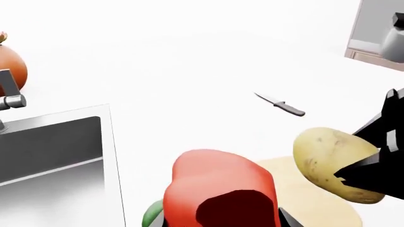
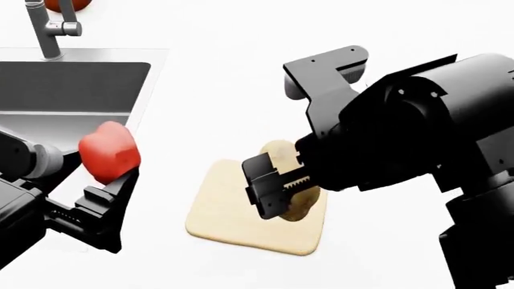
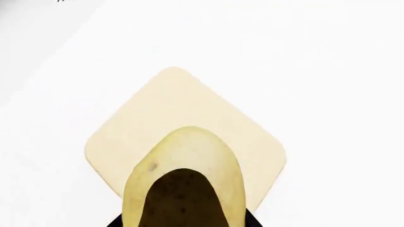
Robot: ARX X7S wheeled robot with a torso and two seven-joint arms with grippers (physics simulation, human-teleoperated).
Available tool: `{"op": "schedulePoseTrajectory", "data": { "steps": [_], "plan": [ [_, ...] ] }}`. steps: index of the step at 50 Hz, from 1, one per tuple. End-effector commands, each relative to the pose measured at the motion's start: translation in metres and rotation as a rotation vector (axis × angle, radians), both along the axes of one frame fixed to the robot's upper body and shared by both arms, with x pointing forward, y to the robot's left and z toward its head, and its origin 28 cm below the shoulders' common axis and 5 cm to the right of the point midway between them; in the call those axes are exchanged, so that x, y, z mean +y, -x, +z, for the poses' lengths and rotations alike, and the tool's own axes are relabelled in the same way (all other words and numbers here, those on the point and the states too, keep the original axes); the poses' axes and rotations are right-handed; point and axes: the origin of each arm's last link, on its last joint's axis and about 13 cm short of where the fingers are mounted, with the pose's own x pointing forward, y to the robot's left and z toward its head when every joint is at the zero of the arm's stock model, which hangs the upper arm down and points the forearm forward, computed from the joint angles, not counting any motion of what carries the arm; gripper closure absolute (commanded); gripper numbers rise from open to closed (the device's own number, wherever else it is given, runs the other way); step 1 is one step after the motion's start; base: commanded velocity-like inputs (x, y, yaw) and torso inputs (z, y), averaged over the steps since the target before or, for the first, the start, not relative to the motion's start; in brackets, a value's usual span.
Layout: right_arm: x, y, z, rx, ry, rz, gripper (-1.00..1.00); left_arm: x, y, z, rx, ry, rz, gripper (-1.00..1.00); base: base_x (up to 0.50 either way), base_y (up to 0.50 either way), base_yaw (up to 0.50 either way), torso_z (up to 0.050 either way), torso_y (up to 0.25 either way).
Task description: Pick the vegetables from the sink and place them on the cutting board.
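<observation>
Head view: the right gripper [image 2: 277, 195], at centre frame, clamps the oval yellow-brown potato [image 2: 283, 180] directly over the flat pale tan cutting board [image 2: 221, 211] (long axis roughly upright). At lower left, the left gripper [image 2: 108, 186] grips the glossy red bell pepper [image 2: 108, 150] beside the grey steel sink [image 2: 72, 90].

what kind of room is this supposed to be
Most likely a simulated kitchen counter: a steel sink with a tall faucet, a cutting board, and a knife lying on the white worktop.

Head view high, facing down, wrist views close, all sharing cutting board [image 2: 233, 211].
</observation>
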Motion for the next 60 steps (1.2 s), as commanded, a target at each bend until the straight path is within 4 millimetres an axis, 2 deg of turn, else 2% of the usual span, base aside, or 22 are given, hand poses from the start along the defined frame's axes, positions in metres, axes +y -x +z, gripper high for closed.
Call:
{"op": "schedulePoseTrajectory", "data": {
  "steps": [1, 7, 17, 23, 24, 38, 46, 50, 54, 58, 60],
  "plan": [
    [-0.005, -0.015, -0.005, 0.044, 0.062, -0.051, 1.00, 0.003, -0.001, -0.007, 0.016, 0.027, 0.014, 1.00, 0.00, 0.00, 0.00, 0.000, 0.000],
    [-0.006, -0.012, -0.014, 0.075, 0.075, -0.050, 1.00, 0.003, 0.000, -0.009, 0.019, 0.028, 0.016, 1.00, 0.00, 0.00, 0.00, 0.000, 0.002],
    [-0.007, -0.012, -0.013, 0.069, 0.072, -0.053, 1.00, 0.002, 0.000, -0.009, 0.021, 0.025, 0.010, 1.00, 0.00, 0.00, 0.00, 0.002, 0.000],
    [-0.005, -0.014, -0.020, 0.065, 0.075, -0.041, 1.00, 0.003, 0.000, -0.010, 0.022, 0.027, 0.013, 1.00, 0.00, 0.00, 0.00, 0.000, 0.000],
    [-0.005, -0.014, -0.018, 0.058, 0.076, -0.041, -1.00, 0.002, 0.000, -0.011, 0.023, 0.027, 0.014, 1.00, 0.00, 0.00, 0.00, 0.000, 0.000],
    [-0.003, -0.016, -0.011, 0.022, 0.047, -0.034, -1.00, 0.002, 0.000, -0.009, 0.019, 0.032, 0.008, 1.00, 0.00, 0.00, 0.00, 0.000, 0.001],
    [-0.009, -0.015, 0.019, -0.093, -0.031, -0.050, -1.00, -0.002, -0.001, -0.005, 0.012, 0.037, 0.001, 1.00, 0.00, 0.00, 0.00, 0.000, 0.000],
    [-0.016, -0.010, 0.039, -0.197, -0.089, -0.071, -1.00, -0.006, -0.003, -0.002, 0.010, 0.035, -0.014, 1.00, 0.00, 0.00, 0.00, 0.000, 0.000],
    [-0.022, -0.004, 0.043, -0.276, -0.142, -0.093, -1.00, -0.014, -0.006, 0.001, 0.011, 0.031, -0.046, 1.00, 0.00, 0.00, 0.00, 0.000, 0.000],
    [-0.031, 0.011, 0.047, -0.394, -0.240, -0.136, -1.00, -0.027, -0.016, 0.006, 0.018, 0.012, -0.102, 1.00, 0.00, 0.00, 0.00, 0.000, 0.000],
    [-0.036, 0.016, 0.048, -0.434, -0.235, -0.163, -1.00, -0.032, -0.019, 0.006, 0.030, -0.008, -0.132, 1.00, 0.00, 0.00, 0.00, 0.000, 0.000]
  ]
}}
